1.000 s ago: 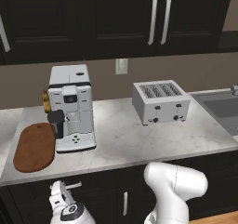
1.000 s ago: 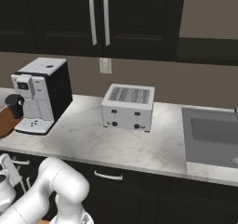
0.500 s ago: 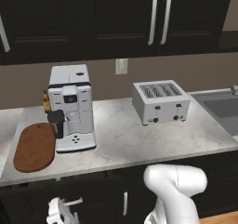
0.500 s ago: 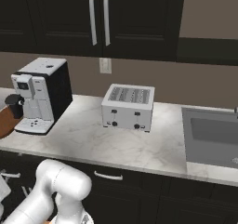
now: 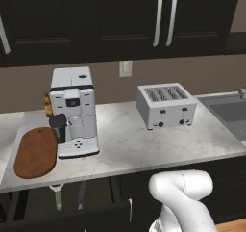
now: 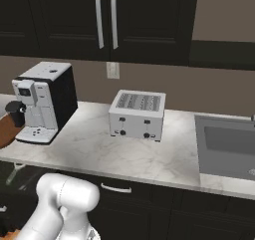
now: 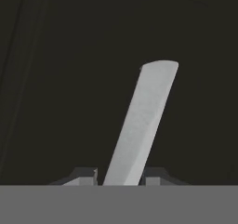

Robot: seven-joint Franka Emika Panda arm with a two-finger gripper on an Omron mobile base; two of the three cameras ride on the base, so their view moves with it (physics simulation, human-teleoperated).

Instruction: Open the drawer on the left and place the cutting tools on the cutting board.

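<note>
The drawer [image 5: 103, 197] stands pulled out under the counter at the lower left. Inside it lie the cutting tools: a peeler [image 5: 57, 197] with a green handle, and to its right a slim knife [image 5: 80, 196]. In the hand view the drawer's pale handle [image 7: 139, 125] runs up and away from between my two fingertips, against the drawer's dark front. My gripper [image 7: 121, 176] is shut on the drawer's handle. The oval reddish-brown cutting board [image 5: 36, 151] lies bare on the counter's left end, left of the coffee machine; its edge [image 6: 6, 128] shows at the far left.
A white coffee machine [image 5: 73, 113] stands right beside the board. A toaster [image 5: 166, 106] sits mid-counter and a sink [image 5: 230, 111] is at the right. Black upper cabinets [image 5: 163, 19] hang over the counter. My arm's white elbow [image 5: 180, 190] fills the lower right.
The hand has sunk below the bottom edge of the left base view, pulling the drawer open by its handle. The jaws have closed from wide apart to narrow.
</note>
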